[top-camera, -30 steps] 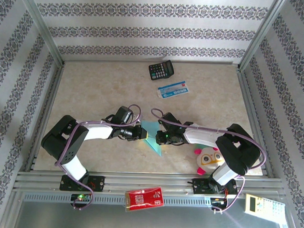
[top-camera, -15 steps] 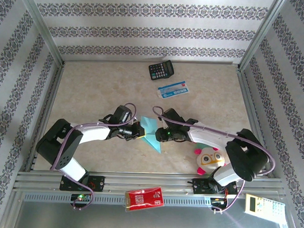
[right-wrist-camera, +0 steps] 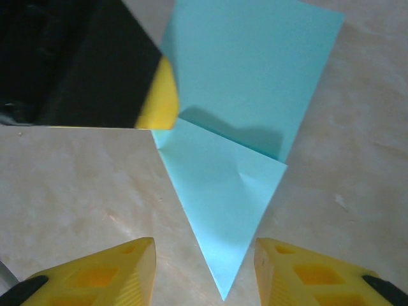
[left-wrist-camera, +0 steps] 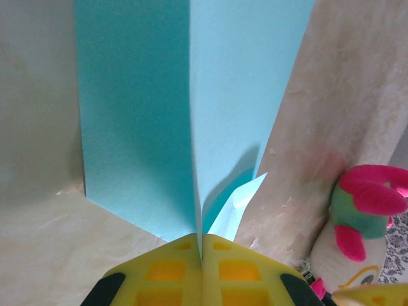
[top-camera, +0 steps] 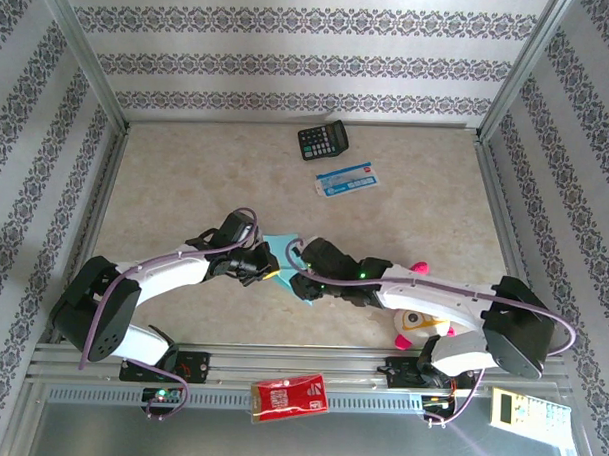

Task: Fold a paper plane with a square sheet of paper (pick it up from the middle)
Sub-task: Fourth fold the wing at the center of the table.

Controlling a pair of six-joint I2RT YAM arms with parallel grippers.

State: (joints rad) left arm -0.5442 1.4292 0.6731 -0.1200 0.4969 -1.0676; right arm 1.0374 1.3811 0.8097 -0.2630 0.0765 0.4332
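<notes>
The square sheet of paper (top-camera: 282, 249) is light turquoise and folded to a point, like a paper plane. My left gripper (top-camera: 272, 271) is shut on it. In the left wrist view the yellow fingers (left-wrist-camera: 166, 271) pinch a raised crease of the paper (left-wrist-camera: 137, 108), which stands up from the table. My right gripper (top-camera: 300, 285) is open just right of the left one. From the right wrist, its gripper (right-wrist-camera: 204, 245) straddles the paper's pointed tip (right-wrist-camera: 220, 210) without touching it. The left gripper's finger (right-wrist-camera: 158, 99) sits on the paper's edge.
A black calculator (top-camera: 322, 141) and a blue-and-white card (top-camera: 345, 179) lie at the far side of the table. A plush toy (top-camera: 418, 320) sits under the right arm, also seen from the left wrist (left-wrist-camera: 357, 223). A red packet (top-camera: 290, 397) lies on the front rail.
Both arms have moved a little left, the right one also rising, and the paper has moved with them. The right gripper has opened and let go of the paper. The left gripper has closed on the crease.
</notes>
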